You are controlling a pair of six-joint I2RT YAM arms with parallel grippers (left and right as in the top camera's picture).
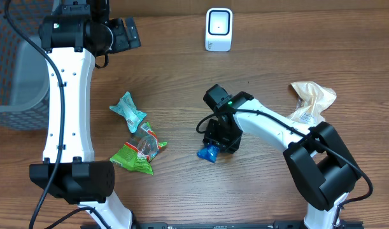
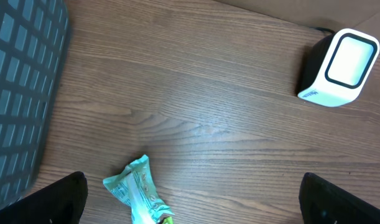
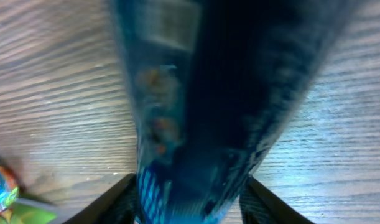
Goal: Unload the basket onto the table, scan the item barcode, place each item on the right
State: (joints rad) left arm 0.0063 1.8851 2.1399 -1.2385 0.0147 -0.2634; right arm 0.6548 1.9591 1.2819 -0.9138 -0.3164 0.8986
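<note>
Right fingers [image 3: 115,208]: about half closed, one either side of the blue packet [image 3: 196,112], not yet closed on it. Not a grip yet. Wrist view is blurred, so can't tell if the packet is off the table or resting on it. Can't see a barcode on it either.

Overhead: the packet's tail pokes out at 7 o'clock from under the right wrist, near table centre.

Left fingers [image 2: 59,199]: spread wide, nothing between them, parked at 10 o'clock of the table, looking down at bare wood.

Scanner [image 1: 218,29]: at 12 o'clock from the packet, well apart, at the far edge, window lit.

Other stuff: teal packet [image 1: 127,109] and green packet [image 1: 135,154] at 9 o'clock of the blue one, tan bag [image 1: 312,100] at 2 o'clock, basket [image 1: 16,76] at the 9 o'clock table edge.

Progress, my read: pick is on, early stage. Left to do: grip, lift if it's still down, carry to 12 o'clock, turn barcode face to the scanner window, hold for the read. Nothing scanned yet as far as shown.
</note>
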